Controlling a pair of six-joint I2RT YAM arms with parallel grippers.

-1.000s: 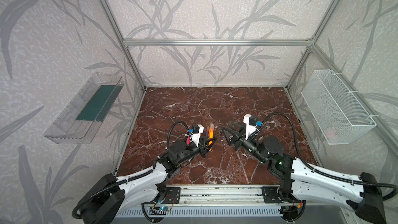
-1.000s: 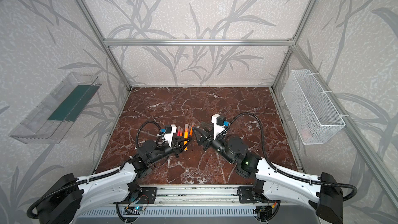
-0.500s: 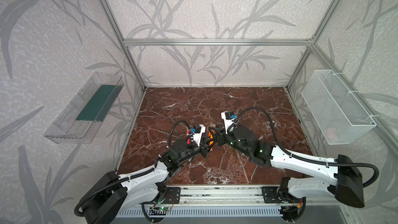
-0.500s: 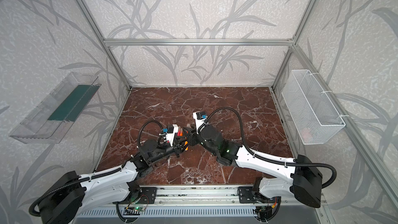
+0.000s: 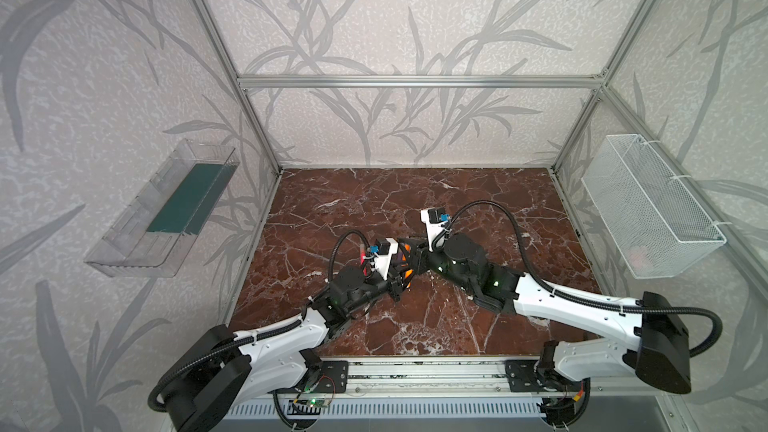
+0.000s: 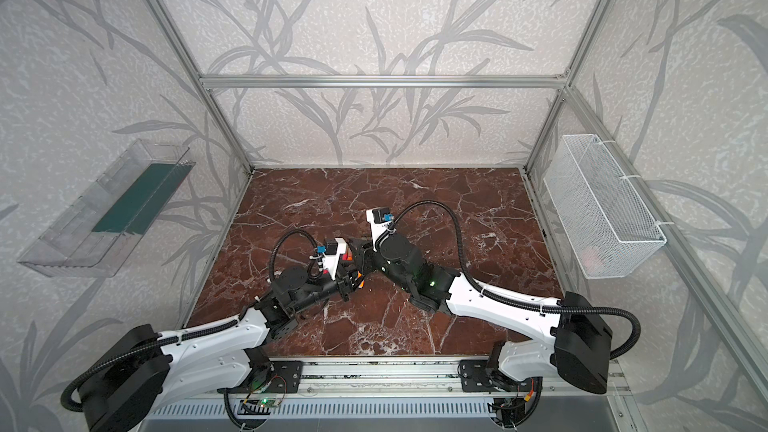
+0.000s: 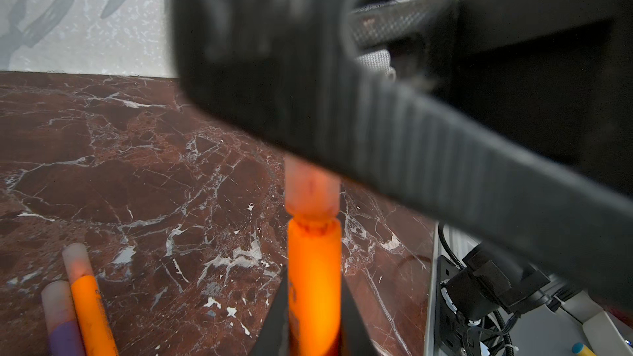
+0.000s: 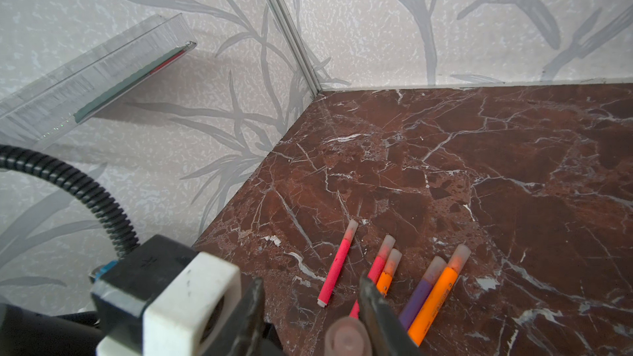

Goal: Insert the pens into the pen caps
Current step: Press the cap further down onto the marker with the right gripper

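My left gripper (image 7: 313, 275) is shut on an upright orange pen (image 7: 314, 289), held above the table. A pale pen cap (image 7: 311, 193) sits on that pen's tip. My right gripper (image 8: 311, 280) has come in over it: the cap (image 8: 347, 337) lies against one finger, with a gap to the other, so the jaws stand open around it. In both top views the two grippers meet mid-table (image 5: 405, 261) (image 6: 357, 263). Several capped pens lie on the marble beyond: two pink-red (image 8: 337, 263) (image 8: 376, 265), an orange one (image 8: 387, 277), a purple one (image 8: 421, 291) and another orange one (image 8: 436, 297).
A clear plastic tray (image 5: 166, 209) hangs on the left wall. A white wire basket (image 5: 648, 205) hangs on the right wall with something pink inside. An aluminium rail (image 5: 415, 371) runs along the table's front edge. The left arm's cable (image 8: 85, 190) loops near the right gripper.
My right arm has swung left across the table to the orange pen's tip, and its jaws have narrowed around the cap. The left gripper has kept still with the pen.
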